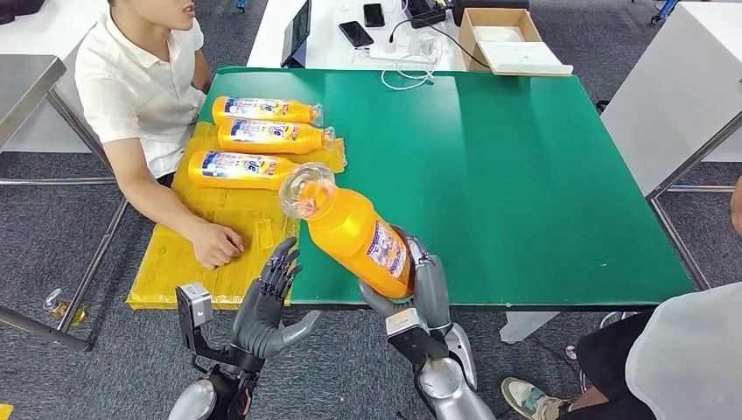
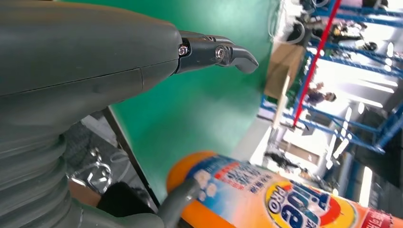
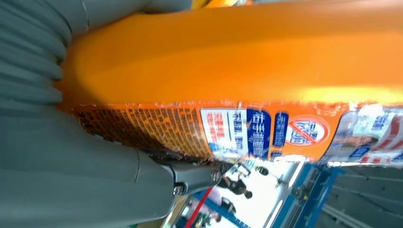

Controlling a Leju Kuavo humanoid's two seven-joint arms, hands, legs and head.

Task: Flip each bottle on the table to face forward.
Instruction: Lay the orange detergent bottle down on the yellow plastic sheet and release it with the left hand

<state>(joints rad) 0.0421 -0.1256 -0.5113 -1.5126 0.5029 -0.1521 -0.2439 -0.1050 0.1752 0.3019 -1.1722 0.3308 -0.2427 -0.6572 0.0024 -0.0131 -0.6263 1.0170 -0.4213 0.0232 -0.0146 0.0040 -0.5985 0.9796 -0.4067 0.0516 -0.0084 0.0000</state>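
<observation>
Head view: right hand (image 1: 418, 289) gripping orange bottle (image 1: 350, 229) near its base, lifted over green table's (image 1: 525, 157) near edge, tilted, clear cap toward three bottles (image 1: 262, 140) lying side by side on yellow mat (image 1: 219, 236). Left hand (image 1: 267, 302) beside it, fingers spread, holding nothing. Person's hand (image 1: 217, 243) resting on mat.

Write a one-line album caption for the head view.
Right hand lifts an orange bottle over the green table.
</observation>
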